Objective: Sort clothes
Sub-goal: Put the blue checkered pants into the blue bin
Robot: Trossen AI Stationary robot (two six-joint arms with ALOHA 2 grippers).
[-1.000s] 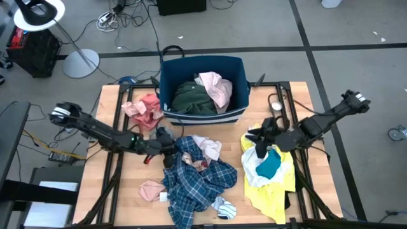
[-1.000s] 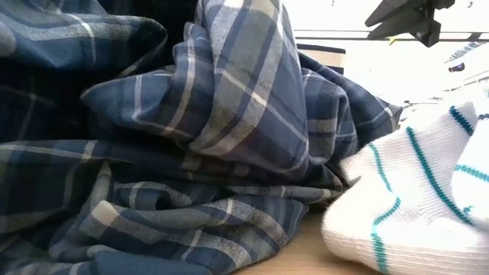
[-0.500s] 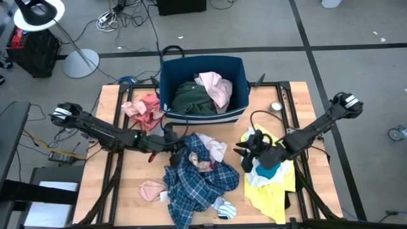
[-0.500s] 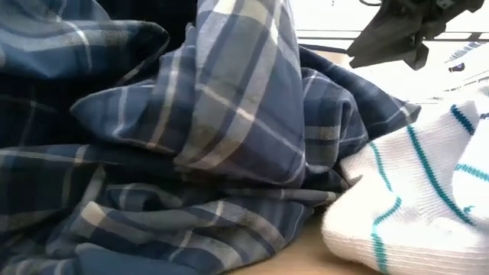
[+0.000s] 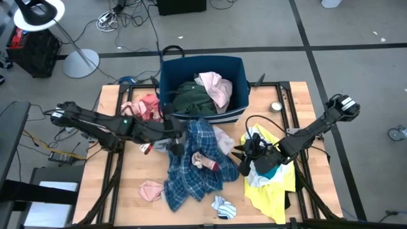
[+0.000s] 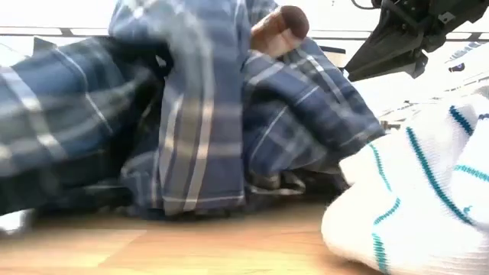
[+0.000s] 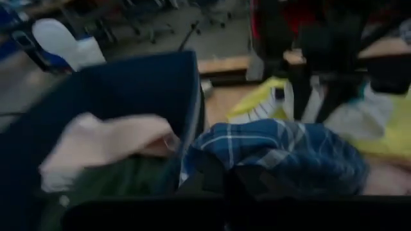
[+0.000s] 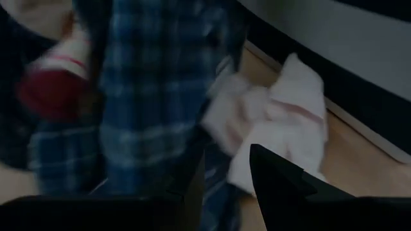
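Note:
My left gripper is shut on the blue plaid shirt, just in front of the navy bin. A maroon piece rides on the shirt. In the bin lie a dark green shirt and a pink piece. My right gripper is open and empty at the shirt's right side, beside a white piece; it stands over the yellow shirt and a teal piece. My left gripper holds the plaid shirt by a bunched upper part, coming level from the table's left. The fingers themselves hide the place of contact in the left wrist view. The shirt hangs below the gripper, and its lower end lies on the table.
A pink-red piece lies left of the bin and a small pink piece near the table's front. A white sock with teal stripes lies at the front edge, close to the low camera. A small round tin sits at the right.
My left gripper has gone up and toward the bin, drawing the plaid shirt's upper part off the table while its lower end stays down; the shirt now hangs long and narrow. My right gripper has gone toward the table's left and near edge, closer to the plaid shirt.

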